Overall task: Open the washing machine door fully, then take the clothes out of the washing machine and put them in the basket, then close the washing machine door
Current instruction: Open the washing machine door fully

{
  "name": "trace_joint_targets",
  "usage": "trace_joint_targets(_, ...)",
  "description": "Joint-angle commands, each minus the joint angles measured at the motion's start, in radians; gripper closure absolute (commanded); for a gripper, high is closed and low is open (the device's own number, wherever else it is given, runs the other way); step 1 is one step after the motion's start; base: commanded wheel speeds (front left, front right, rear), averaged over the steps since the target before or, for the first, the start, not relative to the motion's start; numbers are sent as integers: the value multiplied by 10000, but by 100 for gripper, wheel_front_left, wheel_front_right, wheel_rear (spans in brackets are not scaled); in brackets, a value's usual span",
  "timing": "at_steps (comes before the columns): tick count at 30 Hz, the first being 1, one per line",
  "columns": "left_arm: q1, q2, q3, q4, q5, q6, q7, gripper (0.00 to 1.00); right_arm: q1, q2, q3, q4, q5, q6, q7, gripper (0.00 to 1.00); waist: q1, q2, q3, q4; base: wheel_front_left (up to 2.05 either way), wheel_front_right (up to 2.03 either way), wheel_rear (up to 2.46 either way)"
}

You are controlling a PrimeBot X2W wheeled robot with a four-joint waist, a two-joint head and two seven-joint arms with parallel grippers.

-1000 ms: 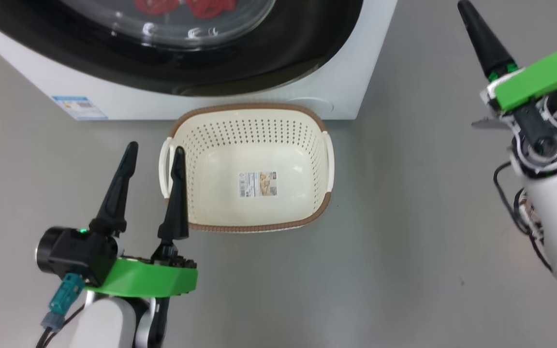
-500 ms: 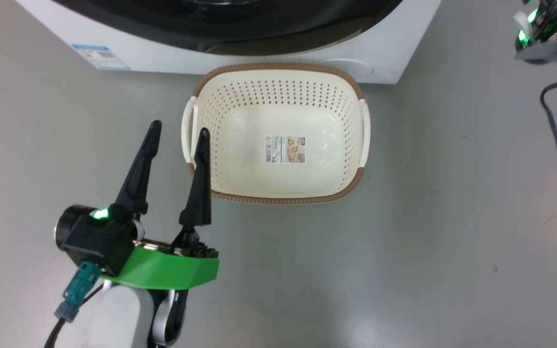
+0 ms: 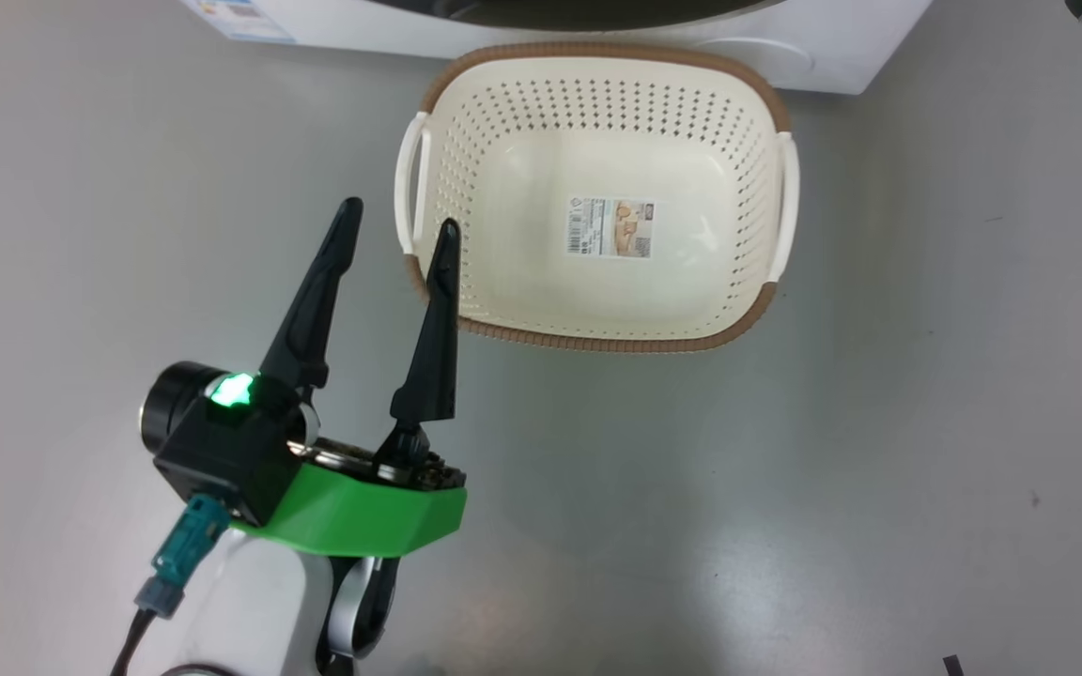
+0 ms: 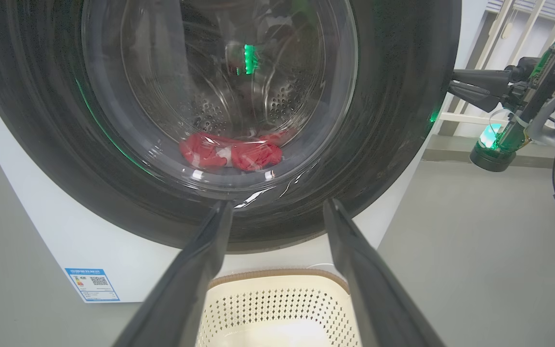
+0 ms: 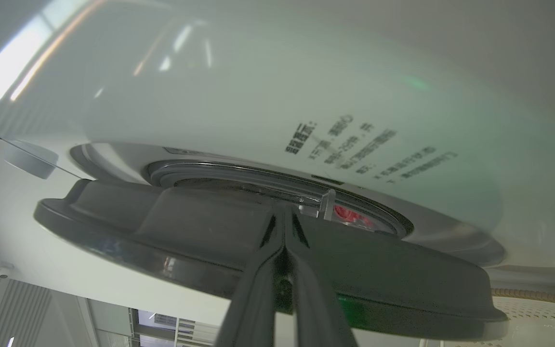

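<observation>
The washing machine (image 4: 41, 231) faces me with its black-rimmed door (image 4: 393, 144) slightly ajar. Through the glass the red clothes (image 4: 231, 152) lie low in the drum. In the right wrist view the door (image 5: 200, 231) stands edge-on, a little off the white front (image 5: 282, 96), and clothes (image 5: 350, 217) show through the gap. My right gripper (image 5: 284, 214) is shut, holding nothing, its tips at that gap on the door's right edge (image 4: 452, 86). The left gripper (image 3: 400, 221) is open beside the left handle of the basket (image 3: 597, 333), which holds nothing.
The basket (image 4: 277, 277) stands on the grey floor right against the machine's lower front (image 3: 832, 66), below the door. A blue label (image 4: 92, 284) marks the machine's lower left. Bare floor spreads to the left, right and front of the basket.
The head camera has dipped, so the machine and basket sit higher in the picture now. My left gripper keeps its place beside the basket, still open.
</observation>
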Motion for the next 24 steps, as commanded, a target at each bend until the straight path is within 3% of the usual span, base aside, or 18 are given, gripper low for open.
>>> trace_joint_targets(1,-47,185,241,-262,-72,89,-76,0,-168,110,12,-313,53,6,162,100,0,0,184,197,0,0,0)
trace_joint_targets(24,-197,185,88,-86,-162,218,-76,0,-21,222,474,-750,-270,6,1747,100,0,0,-63,204,0,0,0)
